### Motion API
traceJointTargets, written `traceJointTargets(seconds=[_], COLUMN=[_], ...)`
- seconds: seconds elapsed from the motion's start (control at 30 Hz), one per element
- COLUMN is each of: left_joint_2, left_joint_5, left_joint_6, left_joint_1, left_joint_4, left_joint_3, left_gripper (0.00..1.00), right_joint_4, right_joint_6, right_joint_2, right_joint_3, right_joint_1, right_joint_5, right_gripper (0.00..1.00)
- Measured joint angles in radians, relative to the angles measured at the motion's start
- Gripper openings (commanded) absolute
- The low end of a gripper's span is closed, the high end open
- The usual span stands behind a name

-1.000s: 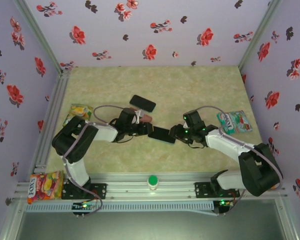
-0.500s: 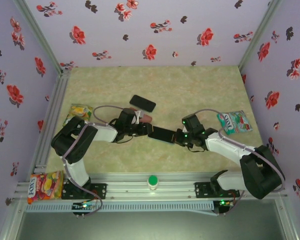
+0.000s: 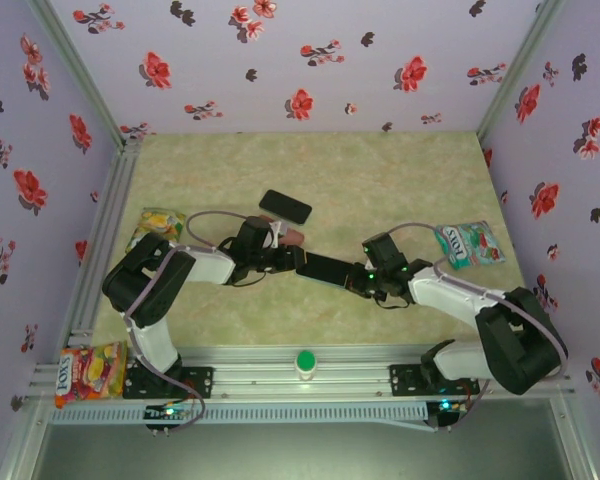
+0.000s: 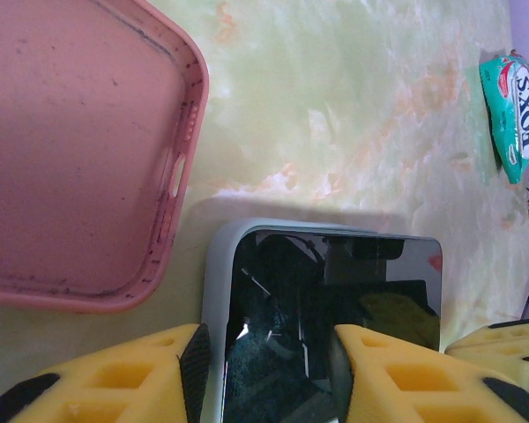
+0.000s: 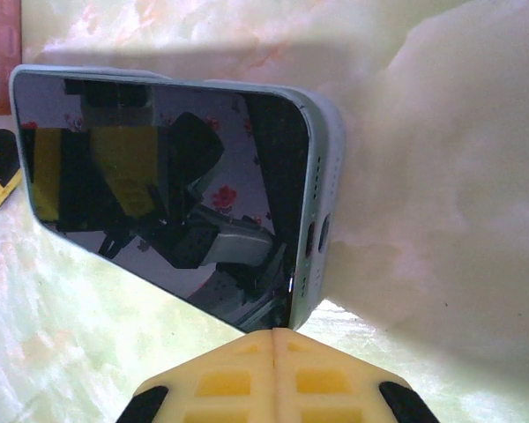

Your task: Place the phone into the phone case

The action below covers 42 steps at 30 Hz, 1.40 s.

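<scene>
Top external: phone (image 3: 325,268) mid-table (image 3: 380,180), tilted, betw. both grippers. L gripper (image 3: 292,260): part open at phone's end, one finger on either side. R gripper (image 3: 356,281): fingers pressed together, tips at phone's corner, nothing held. Pink case (image 3: 294,237): just beside L gripper, hollow side up. Green sweet pkt (image 3: 468,244): well apart, right side of table.

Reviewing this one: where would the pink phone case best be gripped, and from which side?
The pink phone case lies flat, open side up, beside the phone. Likely best: pinch its thin raised side wall from above, straddling the rim.
</scene>
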Motion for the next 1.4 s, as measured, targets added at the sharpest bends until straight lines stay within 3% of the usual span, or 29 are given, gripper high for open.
traceJointTargets(seconds=[1.4], left_joint_2=[-0.002], left_joint_5=[-0.008], left_joint_6=[0.0], left_joint_1=[0.001], left_joint_4=[-0.001], left_joint_3=[-0.001], left_gripper=[0.44], right_joint_4=[-0.1], right_joint_6=[-0.003], right_joint_2=[0.148], right_joint_3=[0.12], right_joint_1=[0.033], right_joint_5=[0.058], right_gripper=[0.0])
